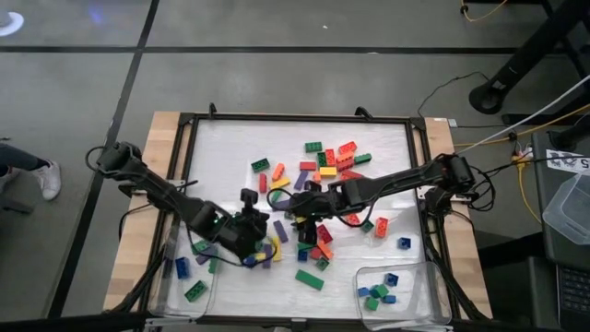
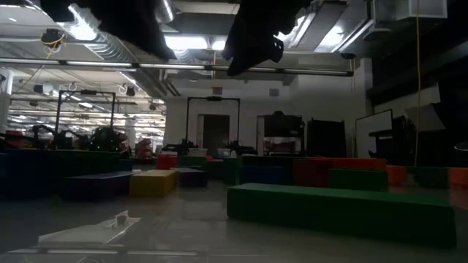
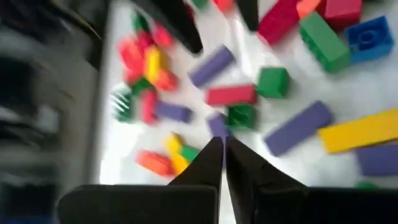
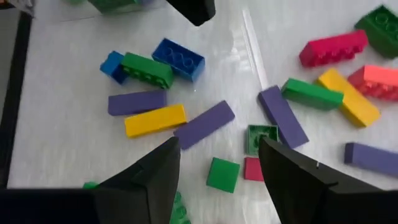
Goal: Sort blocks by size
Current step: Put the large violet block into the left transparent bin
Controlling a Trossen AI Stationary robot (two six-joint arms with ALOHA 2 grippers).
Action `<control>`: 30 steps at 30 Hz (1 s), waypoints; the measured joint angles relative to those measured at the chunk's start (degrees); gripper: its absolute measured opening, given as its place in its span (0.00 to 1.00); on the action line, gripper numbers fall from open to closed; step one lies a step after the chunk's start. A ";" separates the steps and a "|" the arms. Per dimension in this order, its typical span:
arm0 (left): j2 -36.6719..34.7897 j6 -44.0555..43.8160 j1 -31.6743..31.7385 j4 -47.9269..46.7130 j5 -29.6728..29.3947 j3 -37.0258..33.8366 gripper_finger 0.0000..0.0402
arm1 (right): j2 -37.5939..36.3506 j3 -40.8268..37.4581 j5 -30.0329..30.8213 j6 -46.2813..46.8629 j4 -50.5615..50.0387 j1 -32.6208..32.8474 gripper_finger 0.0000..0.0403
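Hidden or unclear: in the high view my own arms cover the middle of the blocks (image 1: 318, 198), so the pieces under both wrists cannot be counted. The low view is dark; bricks show, a long green block (image 2: 340, 210), a yellow block (image 2: 153, 182) and red, orange, blue and purple ones, and the arms are black shapes cut off at the top edge. The left wrist view is smeared at one side.

Left jaws (image 1: 251, 242): clenched, fingertips (image 3: 211, 163) pressed together with nothing between them, over the white mat (image 1: 230, 148) near its front-left part, above scattered purple, green and yellow bricks.

Right jaws (image 1: 304, 205): released, fingers (image 4: 155, 171) standing apart, nothing held. Between them lie a small green square (image 4: 223, 173), a hollow-side-up green square (image 4: 262, 138) and a small red block (image 4: 252, 168). A purple long block (image 4: 204, 124) lies just beside.

Edges: the blocks cluster centre to front of the mat; its back-left area is bare. The clear tray (image 1: 433, 300) at the front right holds a few small blue and green blocks; the left tray (image 1: 159, 293), partly cut off, holds a blue and some green blocks. The worktop (image 1: 161, 138) shows as wooden strips on both sides.
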 joint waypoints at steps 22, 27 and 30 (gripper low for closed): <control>13.26 24.89 14.24 8.08 35.35 -0.05 0.34 | -10.02 -0.01 -0.94 0.97 -22.61 0.04 0.54; 16.64 30.72 14.89 8.72 35.23 -0.05 0.33 | -12.82 -0.01 2.34 2.95 -28.14 0.04 0.54; 17.77 32.35 15.62 8.83 35.18 -0.05 0.33 | -13.05 -0.01 4.15 3.51 -29.13 0.04 0.54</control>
